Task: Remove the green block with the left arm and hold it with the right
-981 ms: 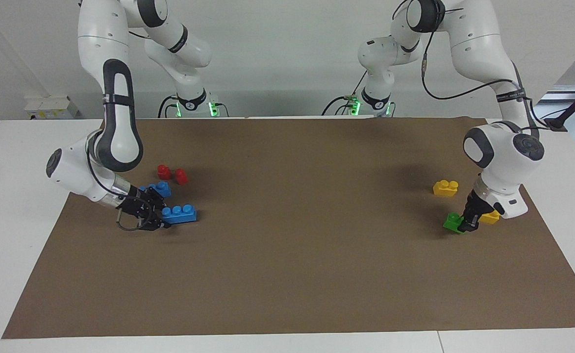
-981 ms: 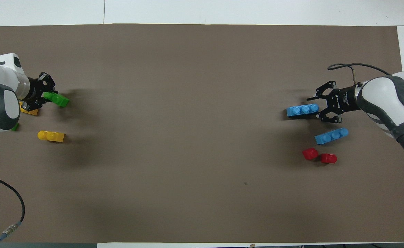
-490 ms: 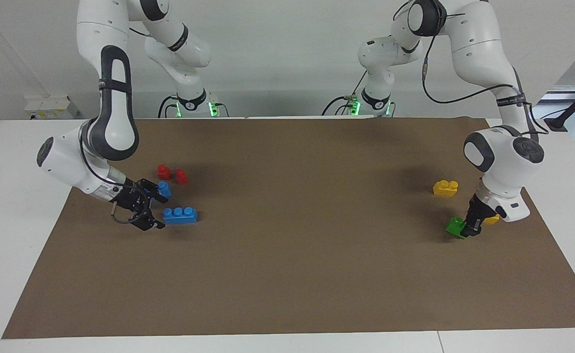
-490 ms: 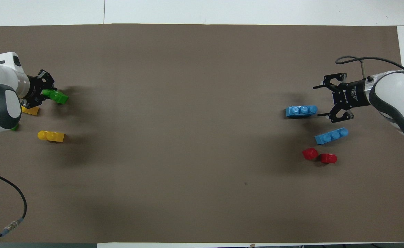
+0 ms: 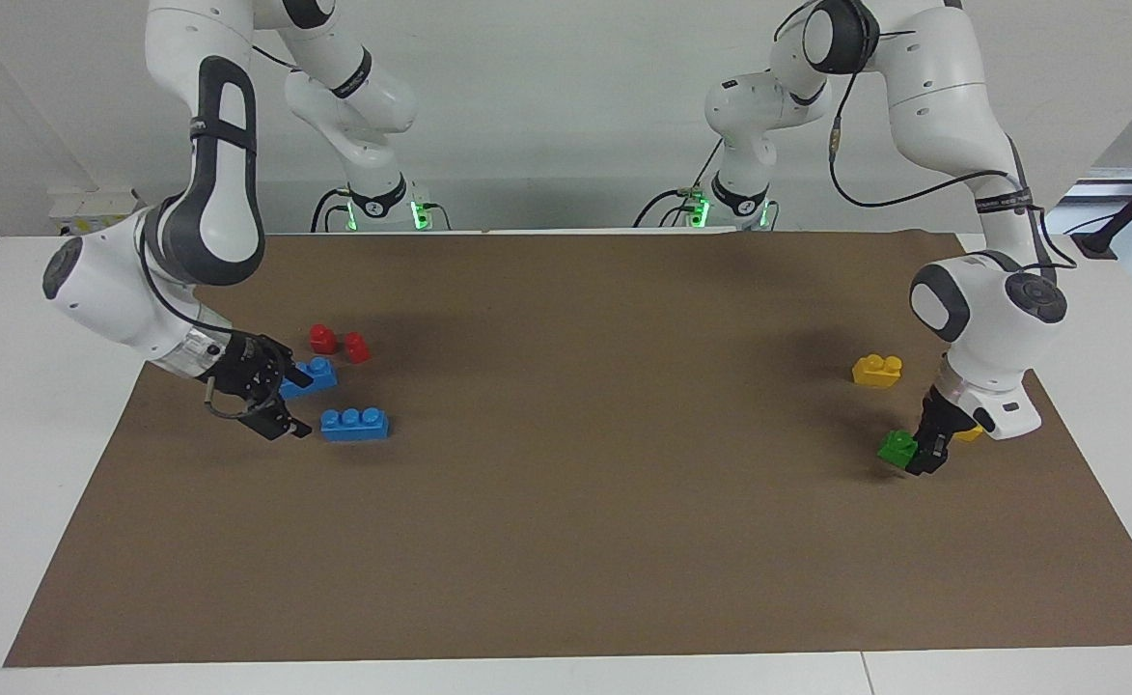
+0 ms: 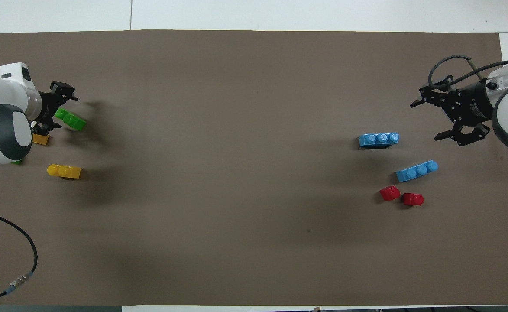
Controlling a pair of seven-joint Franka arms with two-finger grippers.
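Lying on the brown mat [image 5: 566, 541] at the left arm's end of the table, the green block [image 5: 897, 448] sits flat, studs up, just beside the left gripper [image 5: 930, 454].

- Left gripper [image 6: 56, 108]: fingers spread either side of one end of the block, not pinching it. A second ago they were clenched on that block; now released, block left resting on the mat.
- Right gripper [image 5: 271, 403]: open, empty, raised over the mat's edge at the right arm's end. A second ago it was low with its fingers around the blue brick [image 5: 354, 423]; since then it has pulled back toward the edge, and the brick stays put.
- Other pieces unmoved: second blue brick [image 5: 312, 375], two red pieces [image 5: 339, 343], yellow brick [image 5: 877, 369] nearer the robots, another yellow brick [image 6: 40, 139] partly hidden under the left wrist.

Handling, as judged: block looks light, rigid, hollow plastic; smooth sides likely a bit slippery. Best hold is across the two long flat sides, low on the body, clear of the studs. Little risk of damage; the main risk is twisting or skating away on the mat as the fingers close.
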